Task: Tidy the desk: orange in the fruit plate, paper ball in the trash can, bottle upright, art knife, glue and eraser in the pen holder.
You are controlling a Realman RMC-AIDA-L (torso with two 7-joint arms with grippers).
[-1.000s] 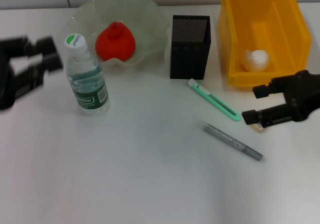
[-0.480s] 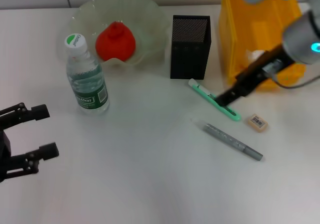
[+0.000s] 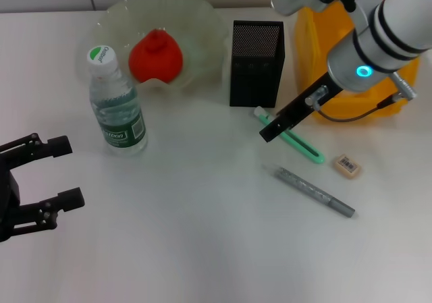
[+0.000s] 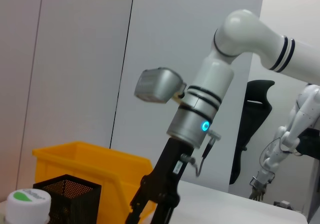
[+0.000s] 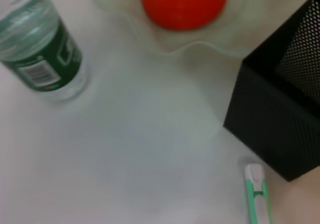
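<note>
With the orange [image 3: 155,55] in the fruit plate [image 3: 202,19] and the bottle [image 3: 116,104] upright, the right gripper [image 3: 268,131], fingers indiscernible, hovers over the art knife [image 3: 289,135], eraser [image 3: 347,166] unpocketed; the left gripper [image 3: 64,171] idles, fingers wide, near left.

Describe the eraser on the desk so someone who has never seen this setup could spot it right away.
Start at the big yellow trash can at the far right. On the white desk just in front of it lie three small things; the eraser is the rightmost. It is a tiny beige block with a barcode label, unlike the long green art knife and grey pen-shaped stick beside it.
</note>
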